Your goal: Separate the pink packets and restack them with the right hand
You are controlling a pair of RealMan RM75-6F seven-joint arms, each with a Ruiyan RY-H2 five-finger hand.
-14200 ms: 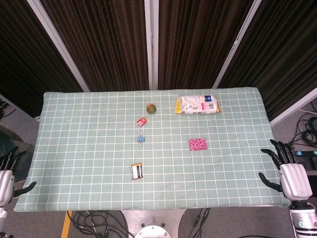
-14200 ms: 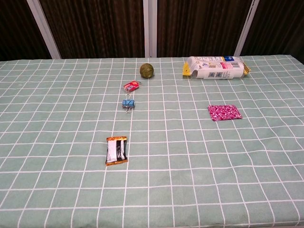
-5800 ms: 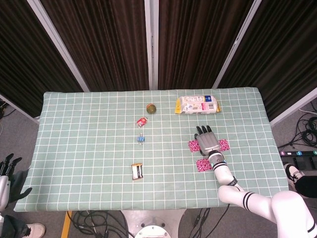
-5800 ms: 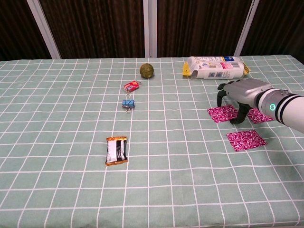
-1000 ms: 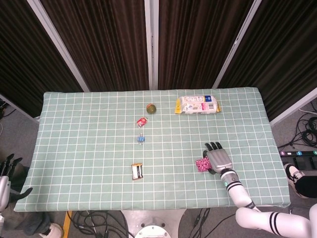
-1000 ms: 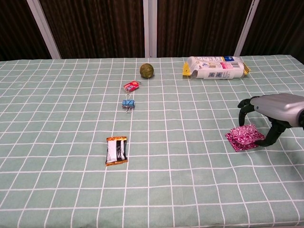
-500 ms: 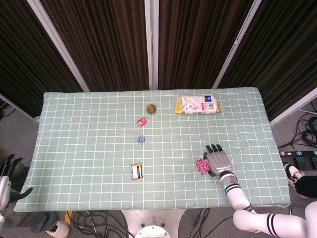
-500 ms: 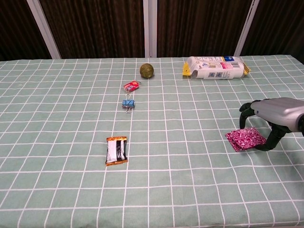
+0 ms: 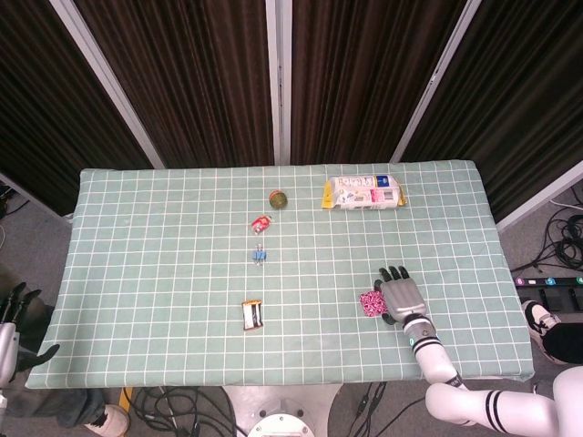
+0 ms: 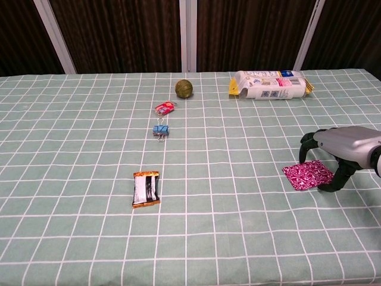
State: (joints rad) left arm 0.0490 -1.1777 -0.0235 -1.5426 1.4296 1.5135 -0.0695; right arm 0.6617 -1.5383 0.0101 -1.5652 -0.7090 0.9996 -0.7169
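1. My left hand (image 9: 11, 320): parked off the table's left edge, dark fingers apart, holding nothing.

2. Table (image 10: 71, 250): green cloth with a white grid; soft, probably a little grippy.

3. Snack bar (image 10: 145, 189): orange, black and white wrapper, glossy, lying flat.

4. Binder clip (image 10: 160, 129), blue; just behind it a small red wrapped sweet (image 10: 165, 108).

5. Green ball (image 10: 184, 88), round, matt, near the far edge.

6. White bag (image 10: 271, 84) with printed label, lying on its side, plump.

7. Pink packets (image 10: 307, 175): flat patterned sachets in one low pile on the near right of the cloth. I judge them light, thin, crinkly and slippery on each other; I cannot tell how many are stacked. Best taken at an edge or corner with fingertips, since there is no height to wrap around.

8. My right hand (image 10: 339, 149): arched over the pile's right side, fingers curved and spread, fingertips at the cloth beside the packets; nothing lifted, so I read it as empty.
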